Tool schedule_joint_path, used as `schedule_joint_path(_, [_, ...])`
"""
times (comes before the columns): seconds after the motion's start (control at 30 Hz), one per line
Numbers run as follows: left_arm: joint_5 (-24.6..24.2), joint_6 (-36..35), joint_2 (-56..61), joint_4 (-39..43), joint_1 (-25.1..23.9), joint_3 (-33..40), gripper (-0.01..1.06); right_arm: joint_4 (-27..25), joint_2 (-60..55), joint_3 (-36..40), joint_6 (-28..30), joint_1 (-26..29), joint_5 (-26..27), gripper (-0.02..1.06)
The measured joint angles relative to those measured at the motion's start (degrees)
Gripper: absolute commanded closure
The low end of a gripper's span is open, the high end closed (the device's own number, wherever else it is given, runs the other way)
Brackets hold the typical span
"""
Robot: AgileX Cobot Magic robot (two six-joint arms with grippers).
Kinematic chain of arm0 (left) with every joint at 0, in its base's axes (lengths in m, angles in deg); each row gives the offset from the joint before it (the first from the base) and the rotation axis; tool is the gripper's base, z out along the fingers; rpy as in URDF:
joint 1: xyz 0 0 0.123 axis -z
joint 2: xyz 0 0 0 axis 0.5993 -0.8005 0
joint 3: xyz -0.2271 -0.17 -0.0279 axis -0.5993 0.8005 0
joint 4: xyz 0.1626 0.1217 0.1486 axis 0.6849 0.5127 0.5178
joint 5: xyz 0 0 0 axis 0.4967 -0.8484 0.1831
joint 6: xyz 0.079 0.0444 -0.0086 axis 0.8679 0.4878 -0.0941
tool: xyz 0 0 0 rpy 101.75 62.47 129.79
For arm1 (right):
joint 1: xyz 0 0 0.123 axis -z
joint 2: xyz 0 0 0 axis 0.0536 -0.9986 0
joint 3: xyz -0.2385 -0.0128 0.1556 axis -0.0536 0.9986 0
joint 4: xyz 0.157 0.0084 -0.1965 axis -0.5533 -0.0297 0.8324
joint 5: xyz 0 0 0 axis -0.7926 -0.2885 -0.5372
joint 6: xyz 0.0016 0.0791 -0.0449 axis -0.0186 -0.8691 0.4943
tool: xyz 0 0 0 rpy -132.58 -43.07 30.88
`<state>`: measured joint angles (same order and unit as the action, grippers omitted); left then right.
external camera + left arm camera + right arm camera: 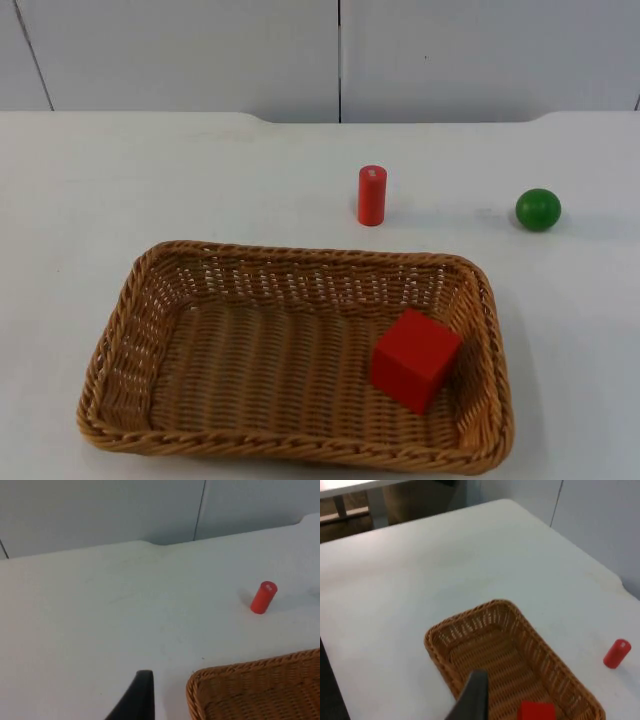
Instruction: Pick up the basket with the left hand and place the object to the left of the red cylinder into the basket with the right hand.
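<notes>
Wicker basket (300,350) resting on the white table (100,180), with a red cube (415,358) lying inside near its right wall. The red cylinder (372,195) stands upright beyond the basket's far rim, and a green ball (538,209) sits well to its right. Left gripper (136,700): one fingertip beside a basket corner; jaw state cannot be told. Right gripper (472,697): above the basket; likewise undeterminable.

Top view: fixed, high, looking down and forward across the table (120,170) to the partition wall (180,50).
Left wrist view: low, near the basket (260,690) corner.
Right wrist view: higher, farther back.
Shared by all: basket, red cylinder (372,195).
</notes>
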<state>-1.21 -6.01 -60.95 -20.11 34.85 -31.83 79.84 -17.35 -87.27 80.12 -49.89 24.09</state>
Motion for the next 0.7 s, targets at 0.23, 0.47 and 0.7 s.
schedule_joint_path(0.23, [-0.9,-0.1,15.0,1.0,0.0,6.0,0.0,0.0,7.8,8.6,0.0,0.0,0.7,0.23])
schedule_joint_path(0.47, [-3.7,-0.5,25.4,1.4,0.0,10.6,0.0,0.0,18.4,13.7,-0.8,0.0,0.1,0.23])
schedule_joint_path(0.7, [-10.0,-6.8,35.3,6.3,0.0,11.0,0.0,0.1,29.5,15.6,-1.5,-0.4,-6.4,0.23])
